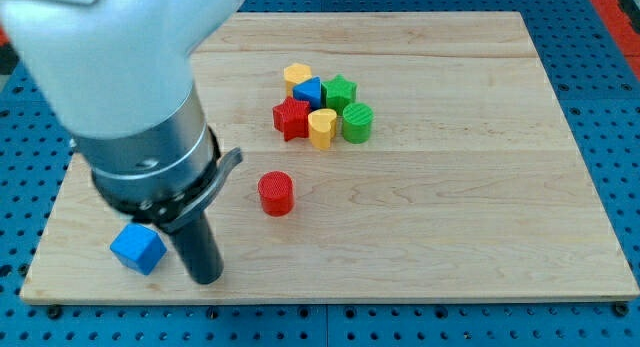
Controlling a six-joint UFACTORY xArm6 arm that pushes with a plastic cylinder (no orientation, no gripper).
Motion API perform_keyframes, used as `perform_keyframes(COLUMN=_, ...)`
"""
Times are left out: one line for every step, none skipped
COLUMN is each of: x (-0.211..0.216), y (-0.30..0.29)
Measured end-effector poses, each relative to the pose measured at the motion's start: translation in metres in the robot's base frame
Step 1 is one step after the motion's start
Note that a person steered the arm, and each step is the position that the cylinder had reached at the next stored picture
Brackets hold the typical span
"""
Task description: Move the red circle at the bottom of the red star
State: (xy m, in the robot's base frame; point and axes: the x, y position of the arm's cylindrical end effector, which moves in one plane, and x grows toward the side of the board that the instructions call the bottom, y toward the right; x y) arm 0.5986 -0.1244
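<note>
The circle (276,193) lies below the star (291,118), apart; my tip (206,278) sits lower left beside a cube (137,248)

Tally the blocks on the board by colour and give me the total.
Red: 2, the red star and the red circle
Yellow: 2, the yellow hexagon and the yellow heart
Green: 2, the green star and the green circle
Blue: 2, the blue block in the cluster and the blue cube beside my tip
Total: 8

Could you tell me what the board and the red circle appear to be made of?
The board looks like pale unfinished wood: grain lines and plank seams show. The red circle looks like matte plastic, possibly 3D-printed, given its faint ridged sides; that is uncertain.
</note>
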Motion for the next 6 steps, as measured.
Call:
perform_keyframes(x=-0.021, y=-0.024)
perform_keyframes(x=-0.035, y=-0.018)
perform_keyframes(x=-0.046, y=0.061)
perform_keyframes(x=-0.088, y=0.092)
perform_keyframes(x=-0.135, y=0.121)
perform_keyframes(x=-0.129, y=0.146)
